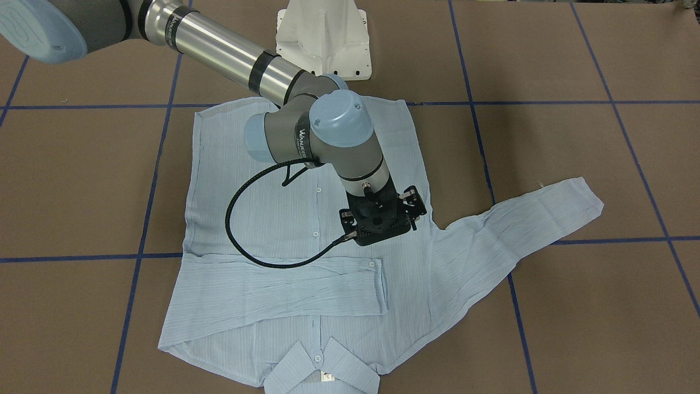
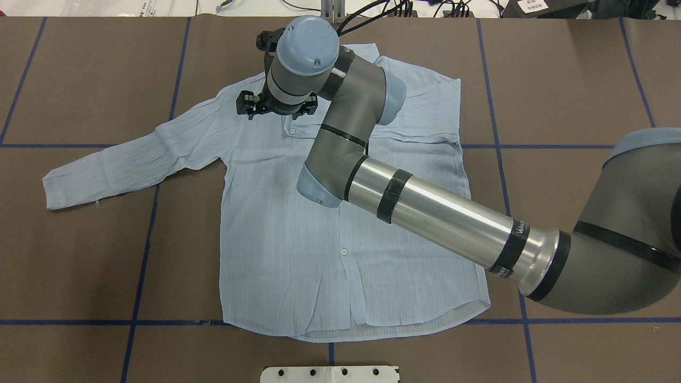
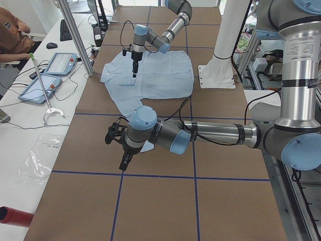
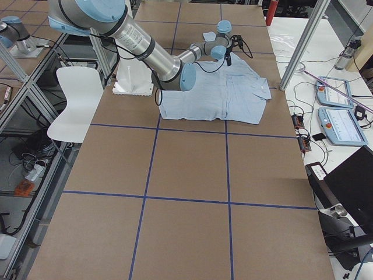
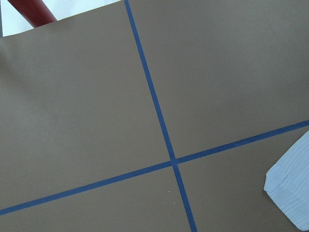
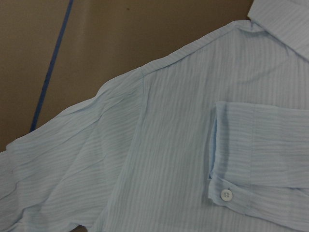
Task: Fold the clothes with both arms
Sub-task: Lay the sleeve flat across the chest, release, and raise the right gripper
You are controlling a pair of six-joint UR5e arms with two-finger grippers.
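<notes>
Your right hand (image 1: pixel 381 220) is hanging fingers-down over the shirt (image 2: pixel 298 239), at the shoulder on the robot's left side. The wrist camera is showing only cloth and tabletop. The hand is spread wide, and it's not touching fabric.

Your left hand (image 3: pixel 123 161) is hovering over bare tabletop (image 2: pixel 558 80). It's showing only in the side view, and it's spread wide too.

The shirt is lying flat, front up, buttoned and crinkly. The folded sleeve (image 1: pixel 273 284) is lying across the chest, its buttoned cuff (image 6: pixel 226 193) ending just beside the right hand on the collar (image 1: pixel 320 369) side. The outstretched sleeve (image 2: pixel 122 165) is running away from the right hand, its end lying near the left hand.
</notes>
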